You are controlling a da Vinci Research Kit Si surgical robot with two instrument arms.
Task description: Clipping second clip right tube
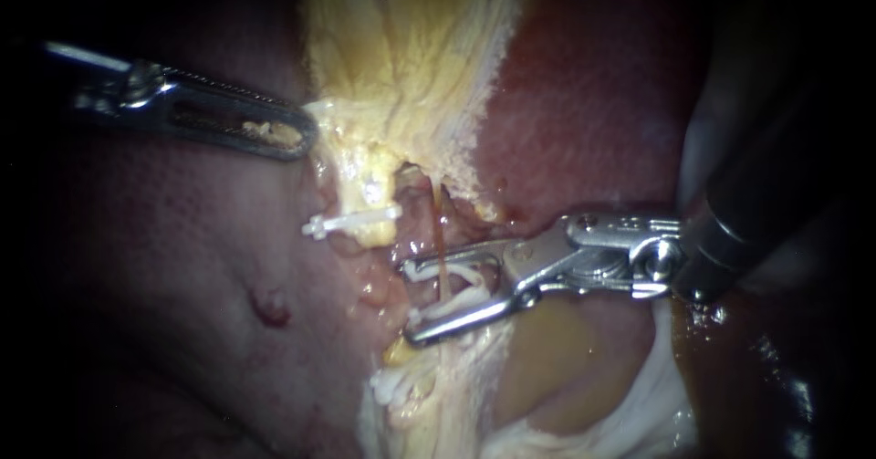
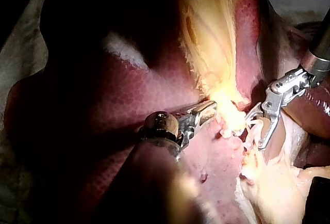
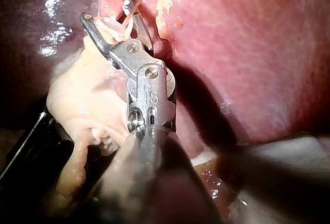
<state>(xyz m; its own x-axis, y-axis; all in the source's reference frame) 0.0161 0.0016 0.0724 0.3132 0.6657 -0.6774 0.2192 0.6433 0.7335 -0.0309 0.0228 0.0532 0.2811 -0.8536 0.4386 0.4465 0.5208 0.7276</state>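
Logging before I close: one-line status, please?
left instrument: shut on yellow tissue | right instrument: jaws wide, holding clip astride right tube | clip: unclosed

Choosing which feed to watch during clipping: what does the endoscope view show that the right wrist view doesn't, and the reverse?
Only the endoscope: the left instrument and a closed clip across the yellow tissue. Only the right wrist: a dark bar beside the pale tissue, unclear what. Both: the right instrument, its jaws apart, holding an open clip astride the thin tube, with liver around.
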